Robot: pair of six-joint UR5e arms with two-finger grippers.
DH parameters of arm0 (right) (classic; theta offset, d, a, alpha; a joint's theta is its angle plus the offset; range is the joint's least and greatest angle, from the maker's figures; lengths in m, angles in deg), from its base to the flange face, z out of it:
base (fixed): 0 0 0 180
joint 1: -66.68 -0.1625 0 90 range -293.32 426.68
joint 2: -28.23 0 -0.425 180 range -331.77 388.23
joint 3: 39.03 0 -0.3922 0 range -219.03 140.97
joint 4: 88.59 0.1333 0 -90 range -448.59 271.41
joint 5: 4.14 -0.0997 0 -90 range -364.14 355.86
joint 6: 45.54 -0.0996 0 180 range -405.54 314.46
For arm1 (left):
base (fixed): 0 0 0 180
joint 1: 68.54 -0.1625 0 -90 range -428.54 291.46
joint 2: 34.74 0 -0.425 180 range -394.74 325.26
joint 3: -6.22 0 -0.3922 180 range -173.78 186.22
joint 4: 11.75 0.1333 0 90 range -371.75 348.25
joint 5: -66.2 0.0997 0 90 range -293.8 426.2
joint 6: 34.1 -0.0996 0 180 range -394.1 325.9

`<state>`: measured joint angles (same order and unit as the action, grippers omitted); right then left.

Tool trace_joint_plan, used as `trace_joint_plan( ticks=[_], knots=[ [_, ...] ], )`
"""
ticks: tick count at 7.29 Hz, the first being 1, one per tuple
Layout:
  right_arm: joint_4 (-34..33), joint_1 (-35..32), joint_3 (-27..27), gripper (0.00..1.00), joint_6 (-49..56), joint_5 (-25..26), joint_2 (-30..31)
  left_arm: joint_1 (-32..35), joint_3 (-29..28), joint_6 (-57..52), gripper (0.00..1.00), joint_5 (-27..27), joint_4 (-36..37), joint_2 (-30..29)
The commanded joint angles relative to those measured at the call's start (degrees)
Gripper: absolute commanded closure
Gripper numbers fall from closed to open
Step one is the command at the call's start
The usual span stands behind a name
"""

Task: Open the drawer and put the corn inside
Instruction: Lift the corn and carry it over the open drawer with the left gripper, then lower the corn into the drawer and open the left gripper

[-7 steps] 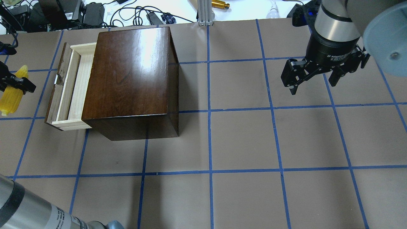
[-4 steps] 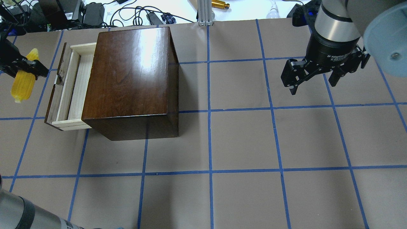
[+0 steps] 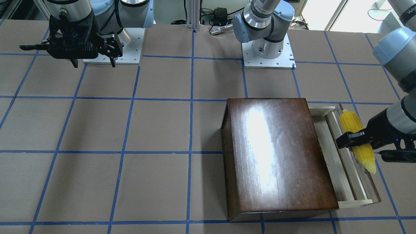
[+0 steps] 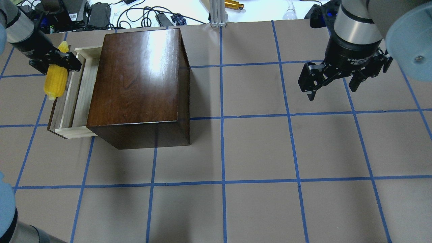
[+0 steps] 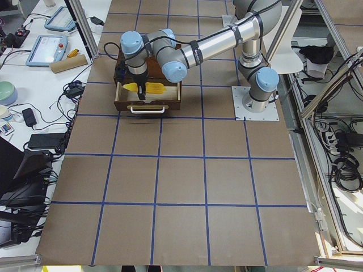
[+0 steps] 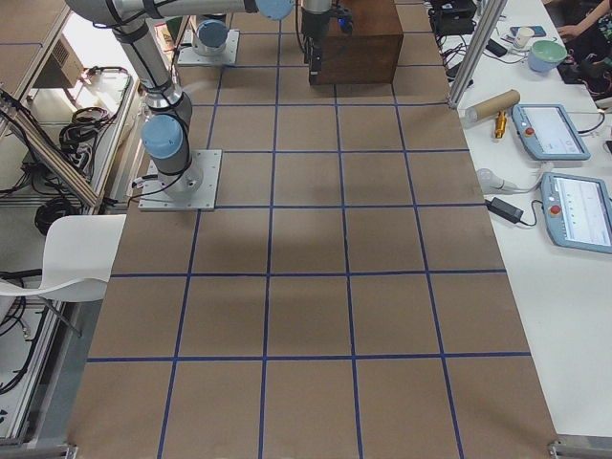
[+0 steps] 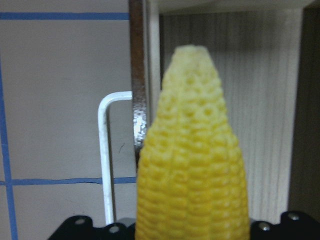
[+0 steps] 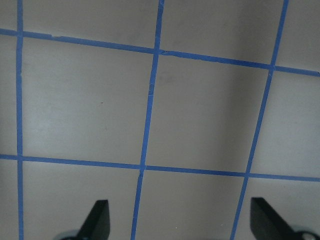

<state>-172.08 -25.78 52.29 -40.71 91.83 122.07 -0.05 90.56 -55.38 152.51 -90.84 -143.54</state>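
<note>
From the camera facing the robot, we see the left gripper (image 3: 359,143) clamped across the middle of the corn (image 3: 350,123). The cob hangs in the air above the pulled-out drawer (image 3: 325,112), lying along its length, close to the front panel. The drawer juts from a glossy dark box (image 3: 276,152). The right gripper (image 3: 94,64) hangs well apart from it, over bare table.

From overhead, the corn appears over the drawer's outer edge. We cannot tell whether it is fully above the pale tray.

From the left end of the table, the cob shows as a yellow streak above the drawer's interior.

From the left wrist, the pale tip points over the tray floor, and a metal handle (image 7: 104,150) shows just beside it.

From the right wrist, two fingertips stand wide apart with only table between them.

We judge the toy light and rigid. Its bumpy kernels should resist slipping, and the thick middle is the safest hold, since the taper could squeeze free.
</note>
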Motion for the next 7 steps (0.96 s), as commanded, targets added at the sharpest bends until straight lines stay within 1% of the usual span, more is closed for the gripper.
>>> trace_joint_plan(
  ticks=[1, 2, 3, 4, 7],
  knots=[
    [0.0, 0.0, 0.0, 0.0, 0.0, 0.0, -0.1, 1.2, 1.7, 1.4, 1.0, -0.8, 0.9, 0.0],
    [0.0, 0.0, 0.0, 0.0, 0.0, 0.0, -0.1, 1.1, 1.7, 1.4, 1.0, -0.7, 1.1, -0.2],
    [0.0, 0.0, 0.0, 0.0, 0.0, 0.1, -0.1, 1.1, 1.8, 1.4, 0.07, -0.7, 1.1, -0.4],
    [0.0, 0.0, 0.0, 0.0, 0.0, 0.1, -0.1, 1.0, 1.7, 1.4, 0.0, -0.8, 1.1, -0.3],
    [0.0, 0.0, 0.0, 0.0, 0.0, 0.1, -0.1, 1.0, 1.7, 1.4, 0.0, -0.8, 1.0, 0.0]
  ],
)
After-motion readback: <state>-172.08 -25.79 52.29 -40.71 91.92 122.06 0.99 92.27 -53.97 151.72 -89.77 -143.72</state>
